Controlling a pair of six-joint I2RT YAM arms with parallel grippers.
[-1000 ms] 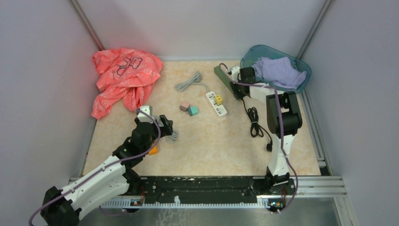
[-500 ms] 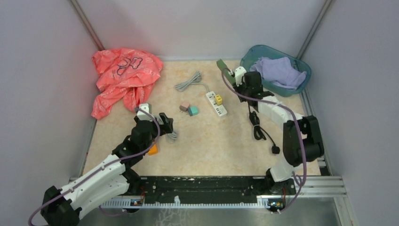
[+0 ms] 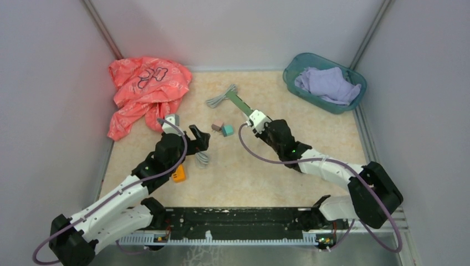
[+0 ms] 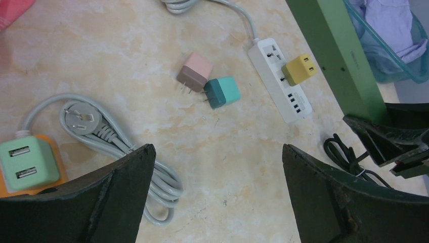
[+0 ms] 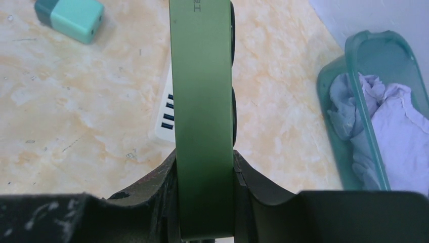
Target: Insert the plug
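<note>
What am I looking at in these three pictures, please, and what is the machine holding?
You see two robot arms bolted at the near edge of a table, each ending in a two-finger gripper. The wide picture comes from a fixed camera above and behind them. The other two come from a camera on each wrist, so the dark shapes at the bottom are that arm's own fingers. The left gripper is open and empty. The right gripper is clamped on a flat green bar. On the table lie a power strip with a yellow adapter plugged in, a pink adapter, a teal adapter, a grey cord, a black cord, a red cloth and a bin holding a lilac cloth.
</note>
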